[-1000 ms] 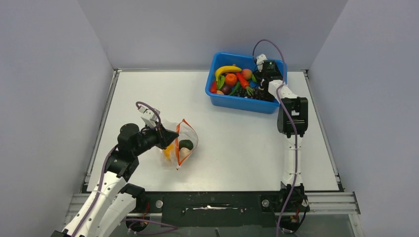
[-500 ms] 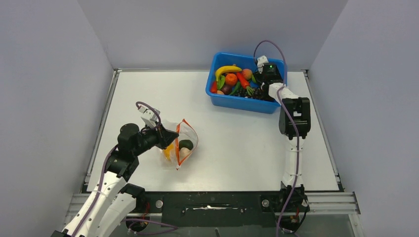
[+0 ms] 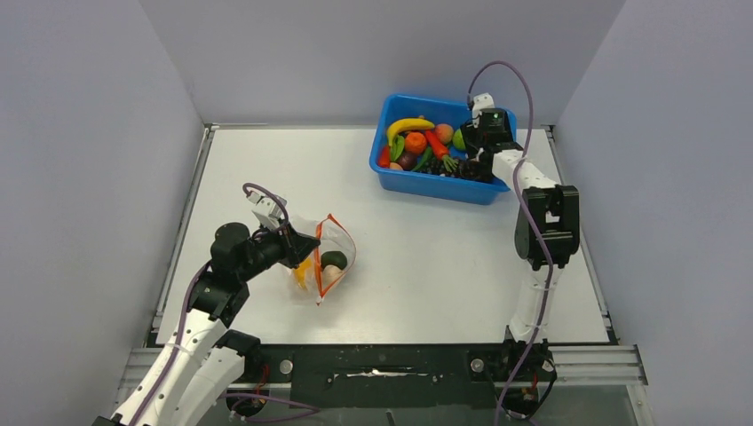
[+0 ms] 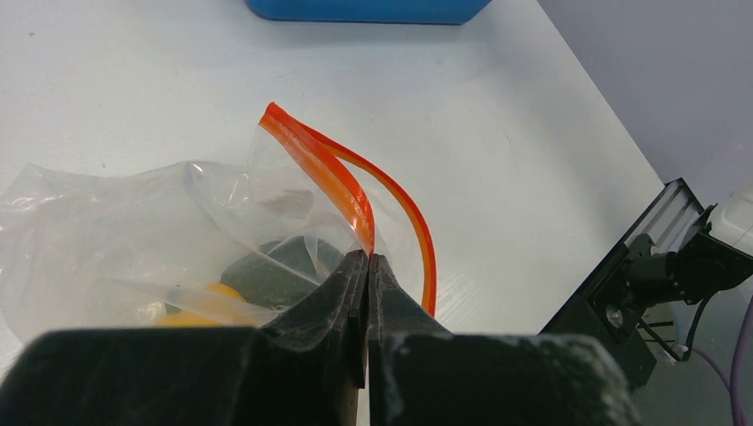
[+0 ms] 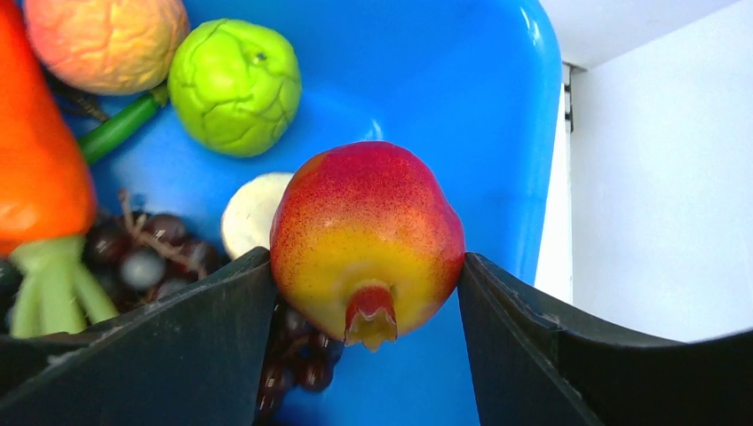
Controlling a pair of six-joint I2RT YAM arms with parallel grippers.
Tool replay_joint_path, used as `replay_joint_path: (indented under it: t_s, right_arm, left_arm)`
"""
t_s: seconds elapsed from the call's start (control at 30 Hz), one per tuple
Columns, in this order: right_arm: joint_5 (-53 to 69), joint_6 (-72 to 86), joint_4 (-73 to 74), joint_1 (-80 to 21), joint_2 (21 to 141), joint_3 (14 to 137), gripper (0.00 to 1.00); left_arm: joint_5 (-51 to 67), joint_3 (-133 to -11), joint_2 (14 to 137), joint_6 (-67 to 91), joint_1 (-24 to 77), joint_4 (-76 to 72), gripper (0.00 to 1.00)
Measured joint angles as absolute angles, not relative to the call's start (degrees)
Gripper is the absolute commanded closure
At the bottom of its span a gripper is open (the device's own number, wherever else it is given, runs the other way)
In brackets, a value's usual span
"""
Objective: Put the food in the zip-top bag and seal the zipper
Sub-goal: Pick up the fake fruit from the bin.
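The clear zip-top bag [image 3: 321, 257] lies left of the table's middle with its orange-red zipper [image 3: 335, 240] standing open. It holds a dark green piece [image 3: 334, 259], a pale beige round piece and a yellow-orange piece [image 3: 304, 269]. My left gripper [image 3: 306, 245] is shut on the bag's mouth edge [image 4: 362, 222], lifting one zipper strip [image 4: 321, 169]. My right gripper [image 3: 471, 142] is over the blue bin [image 3: 391, 173], shut on a red-and-yellow pomegranate-like fruit [image 5: 366, 240] held above the bin's floor.
The blue bin [image 5: 497, 106] at the back right holds a banana [image 3: 408, 125], carrots [image 3: 416, 142], a green round fruit [image 5: 234, 86], a wrinkled peach-coloured piece [image 5: 105, 43], dark grapes [image 5: 151, 257] and a white piece [image 5: 250, 213]. Grey walls enclose the table.
My right arm has lifted and shifted right over the bin's right end, carrying the fruit. The left arm and bag have not moved.
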State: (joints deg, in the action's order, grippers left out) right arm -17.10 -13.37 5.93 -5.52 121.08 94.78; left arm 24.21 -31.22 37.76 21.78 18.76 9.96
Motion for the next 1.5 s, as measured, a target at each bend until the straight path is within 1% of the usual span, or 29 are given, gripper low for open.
replay_joint_path:
  t_s: [0.23, 0.47, 0.7, 0.9, 1.2, 1.5]
  right_arm:
    - [-14.2, -7.3, 8.1, -7.2, 110.0, 85.6, 0.55]
    - [-10.8, -2.2, 9.3, -10.3, 99.1, 79.2, 0.55]
    - [-3.6, 5.8, 6.2, -16.0, 86.3, 67.9, 0.57]
    - [3.7, 11.1, 3.4, -21.0, 79.4, 59.4, 0.57]
    - [13.7, 16.7, 2.4, -28.2, 71.7, 54.5, 0.55]
    - [22.2, 20.8, -2.1, -35.9, 66.6, 53.9, 0.55]
  left_arm:
    - [23.9, -31.2, 37.8, 21.8, 18.8, 10.2, 1.00]
    - [23.8, -31.2, 38.7, 21.8, 18.8, 10.5, 1.00]
    - [23.6, -31.2, 38.8, 21.8, 18.8, 10.6, 1.00]
    - [23.1, -31.2, 38.9, 21.8, 18.8, 10.7, 1.00]
    - [22.3, -31.2, 38.5, 22.0, 18.8, 10.7, 1.00]
    - [22.3, -32.1, 38.2, 23.8, 18.8, 9.3, 1.00]
